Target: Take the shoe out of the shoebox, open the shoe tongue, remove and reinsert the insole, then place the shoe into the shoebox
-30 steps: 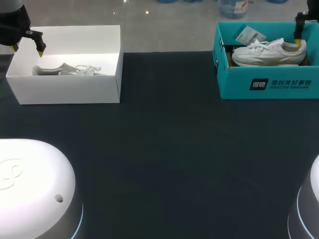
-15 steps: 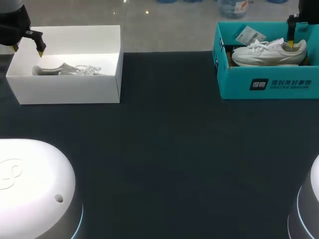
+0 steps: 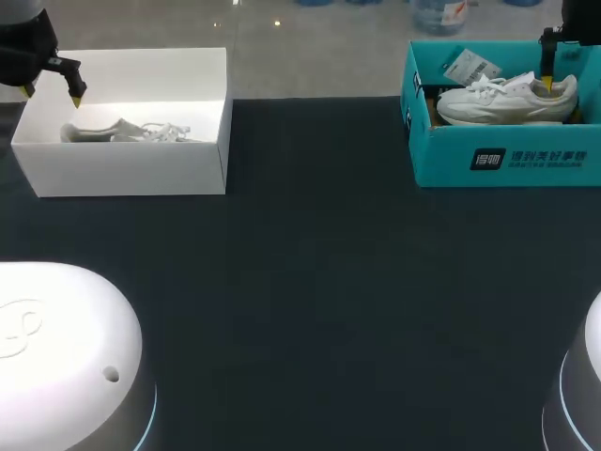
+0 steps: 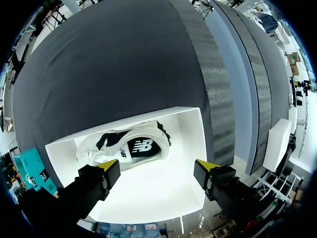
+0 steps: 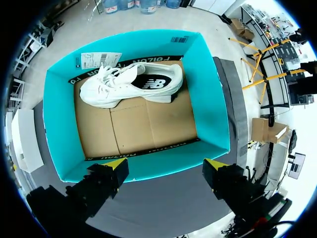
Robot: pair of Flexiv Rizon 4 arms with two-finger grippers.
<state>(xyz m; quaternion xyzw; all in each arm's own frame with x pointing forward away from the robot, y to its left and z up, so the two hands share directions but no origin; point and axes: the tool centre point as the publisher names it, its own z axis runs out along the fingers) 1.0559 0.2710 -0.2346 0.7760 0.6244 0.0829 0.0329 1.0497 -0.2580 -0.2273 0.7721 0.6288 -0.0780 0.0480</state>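
Note:
A white sneaker (image 3: 507, 99) sits upright in the teal shoebox (image 3: 498, 158) at the table's far right. The right wrist view shows this sneaker (image 5: 131, 85) against the box's far wall (image 5: 208, 99), with brown cardboard floor bare beside it. My right gripper (image 5: 166, 164) hangs open above the box, nothing between its fingers; one yellow fingertip (image 3: 547, 83) shows over the shoe's heel. At the far left, a second white shoe (image 3: 122, 132) lies in a white box (image 3: 122, 169). My left gripper (image 3: 52, 92) hovers open above that shoe (image 4: 124, 146), empty.
A paper tag (image 5: 99, 59) lies in the teal box's far corner by the shoe's toe. Dark table (image 3: 310, 282) stretches between the two boxes. My arms' white bases (image 3: 66, 357) fill the near corners.
The right gripper shifted a little to the left over the teal box and is still moving. The left arm and both shoes have stayed where they were.

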